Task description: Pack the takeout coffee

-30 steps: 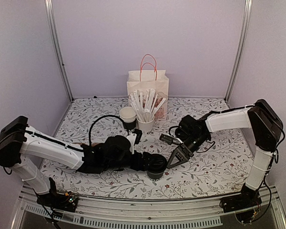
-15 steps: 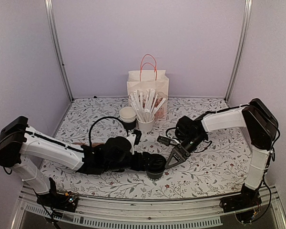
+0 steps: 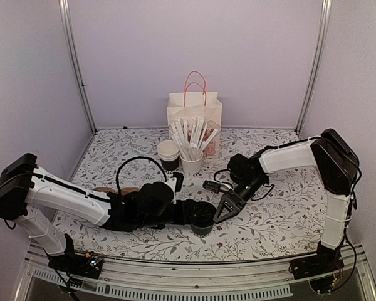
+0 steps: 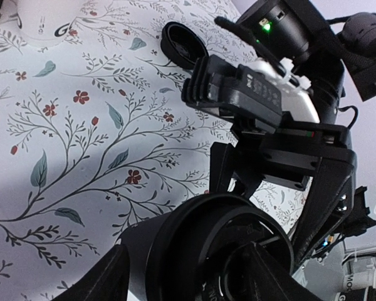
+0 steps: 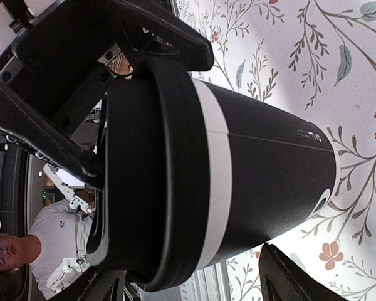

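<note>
Standing upright near the front middle of the floral tabletop [image 3: 282, 219], the takeout coffee [image 3: 202, 221] is a dark paper cup with its black lid [image 5: 147, 169] fitted on.

- **Left arm:** it lies low across the tabletop from the left. The left pincer [image 4: 188, 279] reaches the cup at lid height. In the left wrist view its fingers [image 4: 106, 279] stand on either side of the lid. Whether they press on it cannot be told.
- **Right arm:** the right pincer [image 3: 220, 214] points down at the cup from the right side. In the right wrist view its jaws are open, but less wide than the lidded cup, with a strip of tabletop visible between the cup wall and one finger [image 5: 282, 279].
- **Behind the cup:**
  - a stack of white-rimmed cups [image 3: 168, 152]
  - a white cup of wrapped sticks [image 3: 192, 165]
  - a paper bag [image 3: 194, 111] with pink handles, at the back wall
</note>
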Controlling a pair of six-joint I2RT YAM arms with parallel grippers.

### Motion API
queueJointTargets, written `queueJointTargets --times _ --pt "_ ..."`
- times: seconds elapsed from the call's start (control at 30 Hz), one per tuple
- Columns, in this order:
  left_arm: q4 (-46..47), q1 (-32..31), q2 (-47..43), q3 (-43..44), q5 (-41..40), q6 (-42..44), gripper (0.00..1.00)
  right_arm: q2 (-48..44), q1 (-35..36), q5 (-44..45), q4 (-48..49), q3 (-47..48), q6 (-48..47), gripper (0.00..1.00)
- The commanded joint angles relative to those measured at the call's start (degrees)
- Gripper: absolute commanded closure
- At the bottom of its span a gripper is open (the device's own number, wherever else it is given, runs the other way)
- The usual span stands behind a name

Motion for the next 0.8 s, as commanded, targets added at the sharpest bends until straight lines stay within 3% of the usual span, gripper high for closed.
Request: queueJointTargets --times 0.0,0.27,0.47,0.6,0.77 --pt "-6.26 -2.63 2.50 -2.87 2.83 -2.63 0.37 2.12 0.07 4.18 1.90 1.82 0.54 0.25" --pt "-7.33 -2.82 2.23 -4.02 2.25 -4.86 0.39 5.32 -0.03 23.34 4.39 -0.17 5.89 0.27" --pt "-8.17 -2.91 1.93 -4.46 2.53 -7.30 0.40 9.08 -0.31 33.01 4.63 -0.40 6.83 0.29" --pt "-8.11 -2.97 1.90 -3.99 1.92 -6.10 0.38 7.44 -0.90 22.34 2.30 2.04 3.70 0.32" --pt "-11.65 -2.98 -0.25 0.39 -1.85 1.75 0.24 -0.85 -0.98 11.43 -3.15 8.17 -4.13 0.30"
